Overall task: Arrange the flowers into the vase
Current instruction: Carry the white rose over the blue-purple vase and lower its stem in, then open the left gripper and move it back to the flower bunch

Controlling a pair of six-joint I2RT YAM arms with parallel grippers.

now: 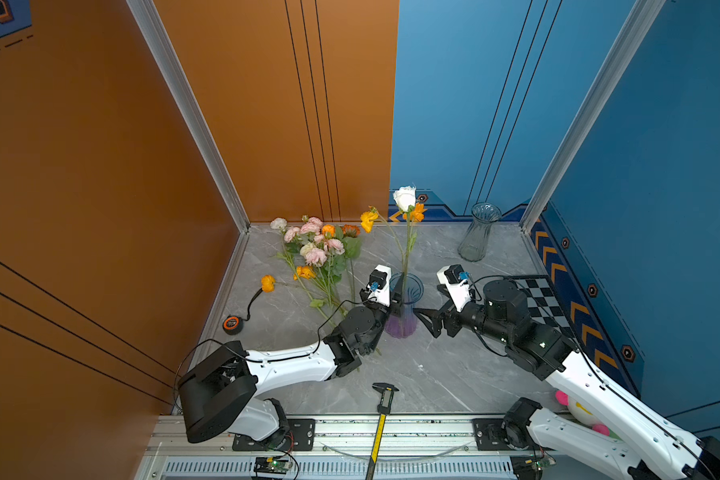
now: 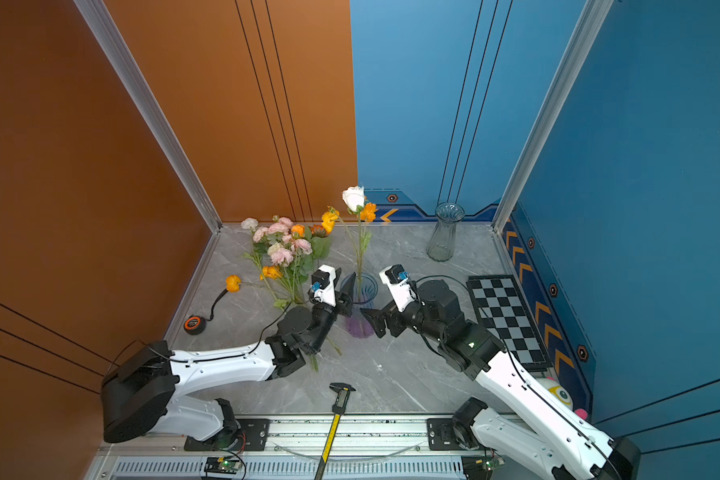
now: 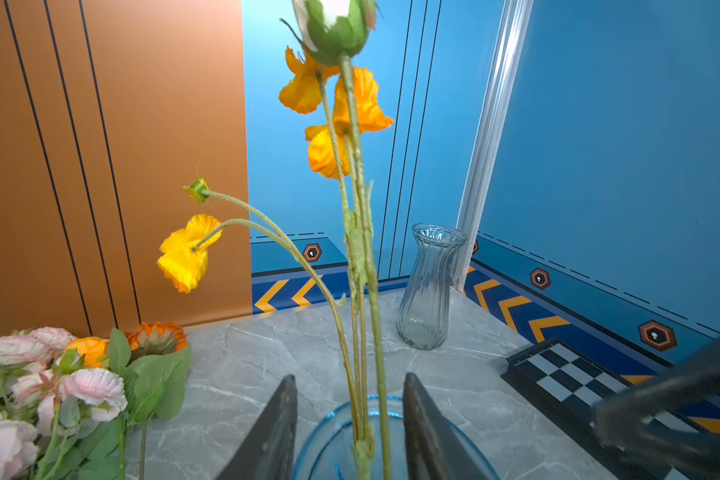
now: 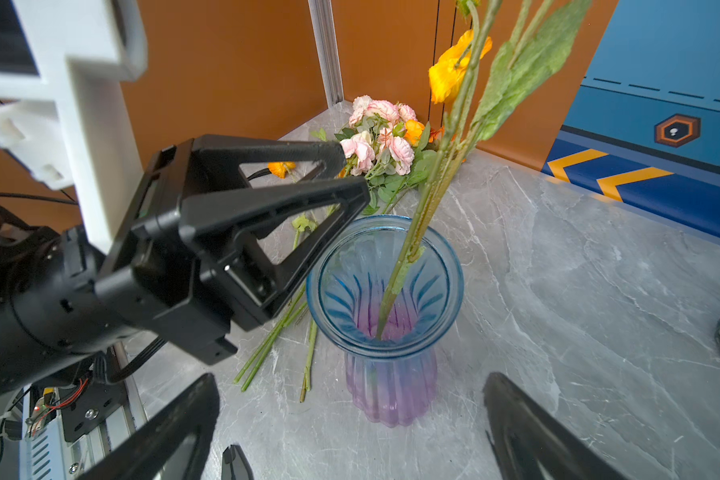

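**Left pincer [image 4: 352,172] empty at the vase [image 4: 391,386]; loose flowers [image 1: 316,253] lie to its left.**
We see it part open, tips just short of the stems [image 4: 416,237] standing in the vase. The loose flowers lie on the surface [image 1: 433,374] on the left arm's side, blooms toward the far wall. The right pincer [image 1: 425,321] gapes wide, empty.

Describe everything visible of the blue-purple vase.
The vase is ribbed, see-through glass, blue at its flared rim, fading to purple at the base. It stands upright on the table, with a few green stems in it, leaning on the rim. The left gripper, jaws open, hangs close beside the rim; contact unclear.
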